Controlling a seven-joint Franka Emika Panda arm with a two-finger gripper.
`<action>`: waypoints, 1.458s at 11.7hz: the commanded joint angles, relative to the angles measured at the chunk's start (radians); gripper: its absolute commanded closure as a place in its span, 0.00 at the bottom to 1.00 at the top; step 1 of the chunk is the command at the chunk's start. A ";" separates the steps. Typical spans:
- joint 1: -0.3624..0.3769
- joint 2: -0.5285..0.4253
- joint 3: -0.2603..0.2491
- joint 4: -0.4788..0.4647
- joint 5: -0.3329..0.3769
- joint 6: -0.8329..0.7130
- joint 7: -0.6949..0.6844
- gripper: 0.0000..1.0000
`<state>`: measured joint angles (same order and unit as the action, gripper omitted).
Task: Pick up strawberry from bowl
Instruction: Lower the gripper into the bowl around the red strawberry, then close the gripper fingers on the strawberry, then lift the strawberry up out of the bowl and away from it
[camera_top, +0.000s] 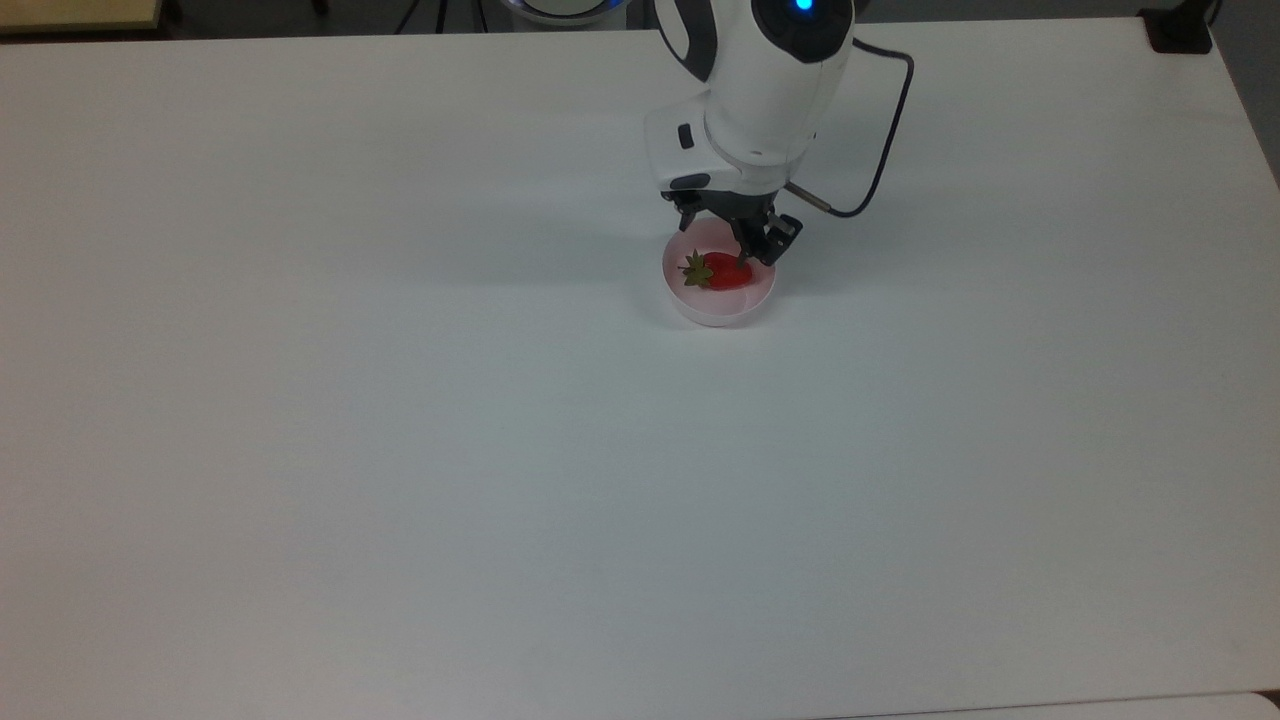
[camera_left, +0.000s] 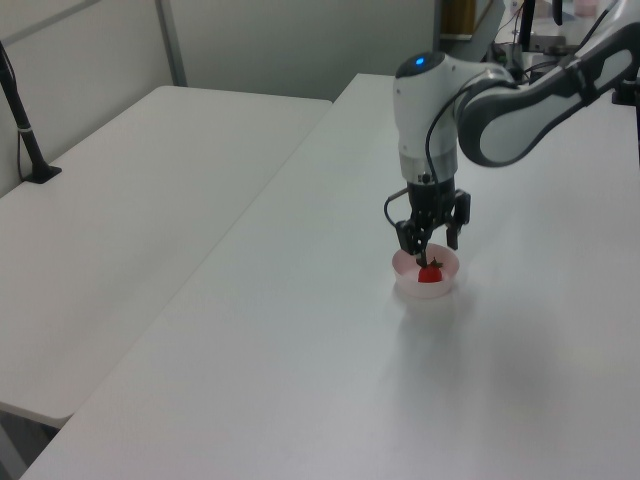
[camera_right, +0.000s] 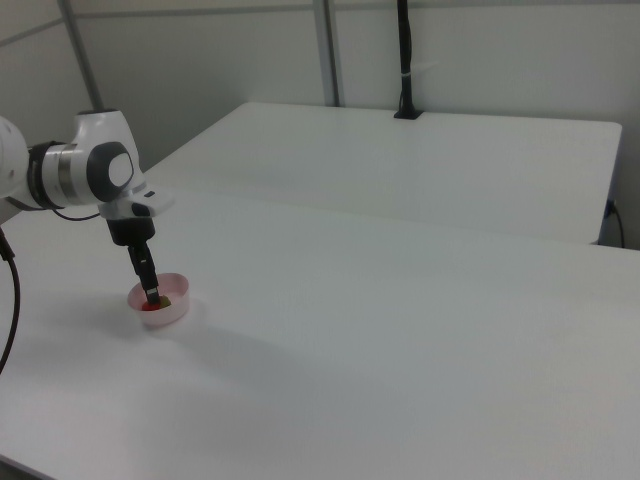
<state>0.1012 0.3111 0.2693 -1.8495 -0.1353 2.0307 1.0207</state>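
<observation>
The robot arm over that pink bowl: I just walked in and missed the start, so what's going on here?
A single robot arm has its gripper lowered into the bowl, a small pink one on the white table. The open fingers are spread around the strawberry, which lies on its side in the bowl, leafy cap toward the top view's left. It is not lifted yet.

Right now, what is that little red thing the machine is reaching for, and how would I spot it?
Find the big white table, then the small pale pink bowl under the white arm's black hand. Inside lies a strawberry: glossy red with a green leafy cap pointing to the top view's left, the brightest colour on the table.
</observation>
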 joint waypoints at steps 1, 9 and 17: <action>0.011 0.022 -0.002 -0.019 -0.024 0.063 0.081 0.32; 0.018 0.059 -0.002 -0.027 -0.066 0.097 0.108 0.62; -0.041 -0.015 -0.008 0.098 -0.058 -0.099 -0.303 0.64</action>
<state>0.1045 0.3064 0.2683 -1.7717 -0.1861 1.9744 0.9443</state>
